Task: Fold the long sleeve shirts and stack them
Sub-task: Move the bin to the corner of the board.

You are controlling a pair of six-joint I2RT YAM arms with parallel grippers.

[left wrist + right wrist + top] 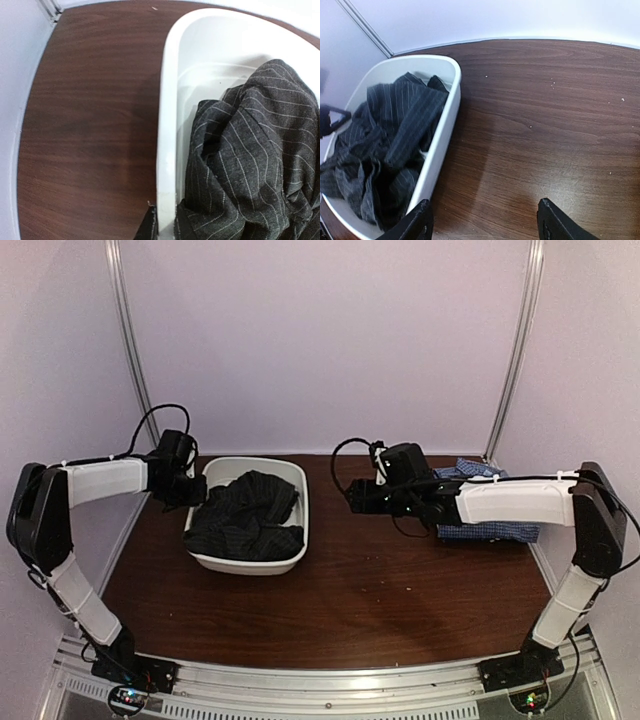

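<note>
Black shirt (245,515) lies crumpled in the tub (303,502), not yet folded. Checked shirt (490,531) lies flat at the right rear of the table (350,610), partly hidden by the right arm (510,502); it appears folded. Remaining: fold the black one, then stack. Right gripper (484,204): jaws apart, empty. Left gripper (185,490), at the tub's left rim: jaws nearly closed, gripping the rim.

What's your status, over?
Right end effector open, empty. Left end effector at tub rim, gripping it. Black shirt bunched in tub; checked shirt on table, under right arm.

text: none legible | labels, brands: none legible | numbers, signs: none legible
</note>
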